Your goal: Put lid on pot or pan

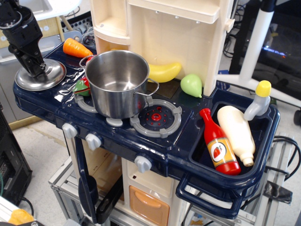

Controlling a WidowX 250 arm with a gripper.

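One hand, black, sits on the lid at the desk's left edge; its fingers appear closed on the central knob, though the knob itself is hidden. Lid lies flat. Pot stands upright and uncovered toward the middle, well apart from the lid, beside a burner ring.

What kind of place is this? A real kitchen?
Not a real one, it seems: a toy play kitchen in what looks like a lab. Its burner ring and knobs are plastic, with toy food like the banana, and cables lie around.
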